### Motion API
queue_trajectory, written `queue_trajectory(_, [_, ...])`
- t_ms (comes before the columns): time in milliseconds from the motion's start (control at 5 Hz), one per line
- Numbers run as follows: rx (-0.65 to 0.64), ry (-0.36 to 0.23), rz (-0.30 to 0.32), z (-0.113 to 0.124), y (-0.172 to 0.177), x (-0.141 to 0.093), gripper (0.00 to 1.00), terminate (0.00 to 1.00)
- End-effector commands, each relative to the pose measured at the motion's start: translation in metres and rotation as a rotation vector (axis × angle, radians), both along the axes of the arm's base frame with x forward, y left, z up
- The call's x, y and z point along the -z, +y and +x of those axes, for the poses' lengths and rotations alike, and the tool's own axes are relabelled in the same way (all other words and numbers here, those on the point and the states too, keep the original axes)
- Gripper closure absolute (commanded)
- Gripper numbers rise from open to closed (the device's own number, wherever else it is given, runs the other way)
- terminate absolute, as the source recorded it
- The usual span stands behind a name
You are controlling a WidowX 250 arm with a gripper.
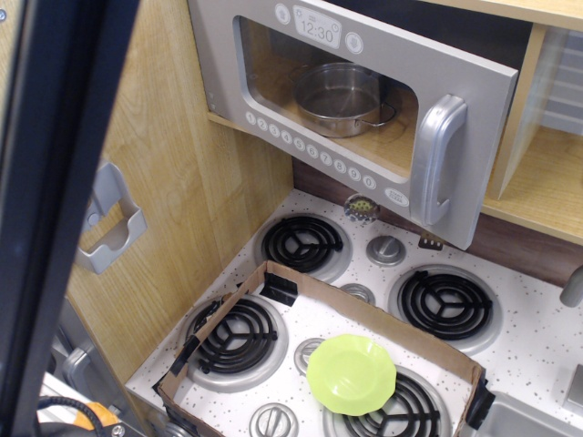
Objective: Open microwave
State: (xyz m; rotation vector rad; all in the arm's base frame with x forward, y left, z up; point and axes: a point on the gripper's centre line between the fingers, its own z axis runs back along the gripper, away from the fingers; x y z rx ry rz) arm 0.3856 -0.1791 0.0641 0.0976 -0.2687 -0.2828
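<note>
Near: dark arm link [55, 209] crosses left foreground; gripper not in view, so its state can't be told. Mid: green plate [352, 373] on stovetop [537, 350] w/ cardboard frame [364, 305]. Far, upper centre: microwave [360, 109], grey, clock reads 12:30, white button row, steel pot [342, 98] behind clear window. Door appears swung out at handle [435, 164] side, but only partly, so task judged not yet done; wider swing left.
</note>
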Motion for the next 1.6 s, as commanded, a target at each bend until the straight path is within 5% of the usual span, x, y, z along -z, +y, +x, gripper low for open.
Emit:
queue_trajectory(0, [-0.014,-0.062,-0.052,-0.013,0.053,-0.023,0.00,0.00])
queue_trajectory(400, [-0.081,-0.034,-0.075,-0.031,0.093,-0.019,0.00,0.00])
queue_trajectory(1000, [-0.181,0.047,-0.136,-0.109,0.127,0.004,0.00,0.00])
queue_trajectory(1400, [-0.238,0.111,-0.098,-0.139,0.148,0.003,0.00,0.00])
